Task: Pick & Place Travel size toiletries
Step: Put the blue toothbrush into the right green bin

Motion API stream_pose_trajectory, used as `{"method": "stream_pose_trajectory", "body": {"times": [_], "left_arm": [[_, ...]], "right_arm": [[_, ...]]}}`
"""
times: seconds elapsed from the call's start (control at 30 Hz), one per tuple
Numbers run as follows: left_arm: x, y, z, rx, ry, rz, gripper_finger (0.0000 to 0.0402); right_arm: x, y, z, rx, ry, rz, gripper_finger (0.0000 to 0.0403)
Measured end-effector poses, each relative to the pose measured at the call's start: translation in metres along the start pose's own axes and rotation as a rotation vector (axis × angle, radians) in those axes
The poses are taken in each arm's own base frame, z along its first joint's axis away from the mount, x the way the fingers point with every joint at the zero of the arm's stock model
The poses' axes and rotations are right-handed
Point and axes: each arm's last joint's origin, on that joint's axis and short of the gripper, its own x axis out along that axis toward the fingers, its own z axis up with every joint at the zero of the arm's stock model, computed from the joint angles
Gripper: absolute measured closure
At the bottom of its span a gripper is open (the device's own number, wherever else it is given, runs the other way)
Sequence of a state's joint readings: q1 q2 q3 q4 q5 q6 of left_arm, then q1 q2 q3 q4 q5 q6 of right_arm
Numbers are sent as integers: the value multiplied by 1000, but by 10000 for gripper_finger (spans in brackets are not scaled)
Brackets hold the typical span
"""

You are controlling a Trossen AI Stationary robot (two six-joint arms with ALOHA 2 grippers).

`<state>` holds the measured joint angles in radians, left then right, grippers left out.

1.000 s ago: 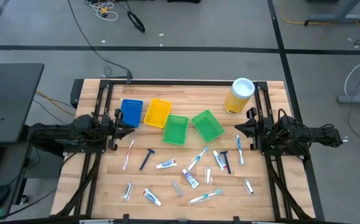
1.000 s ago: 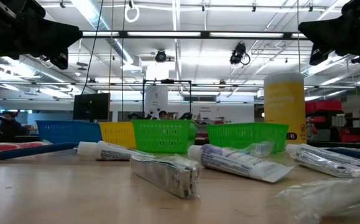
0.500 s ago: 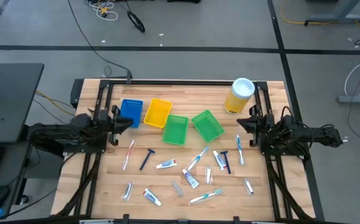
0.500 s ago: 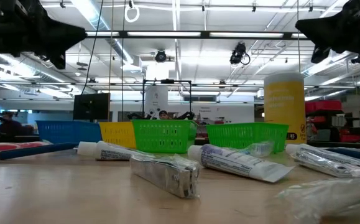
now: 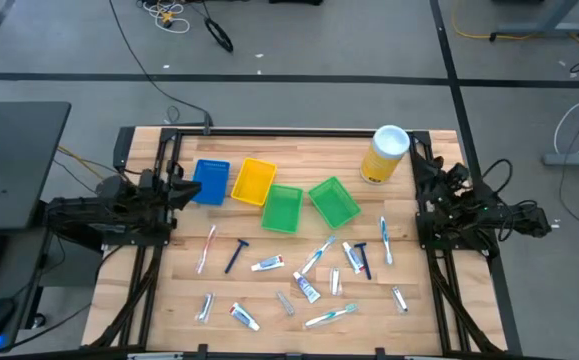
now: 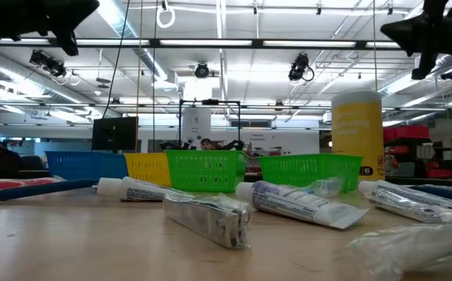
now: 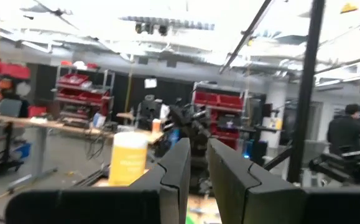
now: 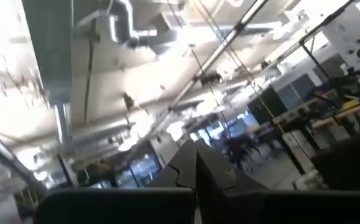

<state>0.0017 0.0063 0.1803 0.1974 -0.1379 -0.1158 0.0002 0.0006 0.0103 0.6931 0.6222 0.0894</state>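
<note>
Toiletries point(image 5: 309, 268) lie scattered across the near half of the table point(image 5: 419, 310), none in the bins point(image 5: 333, 201). I risk nudging neighbours when I descend, since tubes and razors crowd together. My left gripper point(image 7: 192, 171) shows fingers nearly closed on nothing; the right gripper point(image 8: 196, 165) looks clenched empty. Only the overhead view shows both arms parked at the table's sides

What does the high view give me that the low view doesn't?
High only: the full layout, with both arms parked at the table's sides, left gripper by the blue bin, right gripper near the canister, and a razor. Low only: the room behind and a silvery nail clipper up close. Both: four bins, the canister and scattered toiletries.
</note>
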Motion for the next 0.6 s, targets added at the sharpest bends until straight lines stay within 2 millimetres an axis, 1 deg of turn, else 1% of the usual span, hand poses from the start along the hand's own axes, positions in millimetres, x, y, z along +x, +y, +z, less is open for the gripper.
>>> {"method": "stream_pose_trajectory", "body": {"times": [0.07,0.13,0.2,0.27,0.37,0.43,0.5,0.6], "left_arm": [[0,-1,5,-2,-14,-3,335],[0,-1,6,0,-17,-1,335],[0,-1,9,27,-22,2,335],[2,-2,13,62,-18,8,335],[9,-3,20,98,7,33,335],[17,-4,25,113,54,41,335],[26,-6,30,132,115,63,335],[41,-7,37,159,210,102,335]], "right_arm": [[0,2,2,12,-12,64,402],[-1,5,2,15,-9,181,402],[-1,9,4,24,-18,299,402],[-2,11,6,29,-26,361,402],[4,15,14,21,-16,365,402],[10,21,20,-2,13,365,402],[18,27,25,-29,72,366,402],[32,38,29,-80,210,357,402]]}}
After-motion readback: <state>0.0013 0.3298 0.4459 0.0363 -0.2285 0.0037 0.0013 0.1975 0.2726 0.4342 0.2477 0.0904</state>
